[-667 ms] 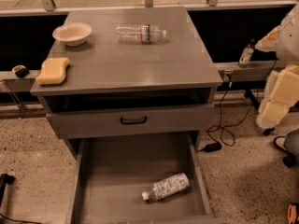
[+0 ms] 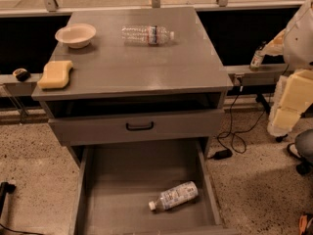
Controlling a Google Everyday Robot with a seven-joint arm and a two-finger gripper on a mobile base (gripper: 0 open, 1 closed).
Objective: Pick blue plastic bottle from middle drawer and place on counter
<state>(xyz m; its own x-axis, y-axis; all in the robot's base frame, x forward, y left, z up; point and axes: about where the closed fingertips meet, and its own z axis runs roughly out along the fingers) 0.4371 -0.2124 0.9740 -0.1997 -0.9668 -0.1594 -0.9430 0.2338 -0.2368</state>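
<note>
The blue plastic bottle [image 2: 174, 196] lies on its side in the open middle drawer [image 2: 122, 180], near its front right, with its white cap pointing left. The counter [image 2: 137, 67] is the grey top of the cabinet above it. My gripper [image 2: 257, 58] is at the end of the white arm [image 2: 298, 33] at the right edge. It hangs off the counter's right side well above counter height, far from the bottle.
On the counter lie a clear bottle with a dark label band [image 2: 146, 34], a white bowl [image 2: 75, 35] and a yellow sponge [image 2: 55, 74]. A shut drawer front with a black handle [image 2: 139, 126] sits above the open drawer. Cables [image 2: 234, 136] trail on the floor at the right.
</note>
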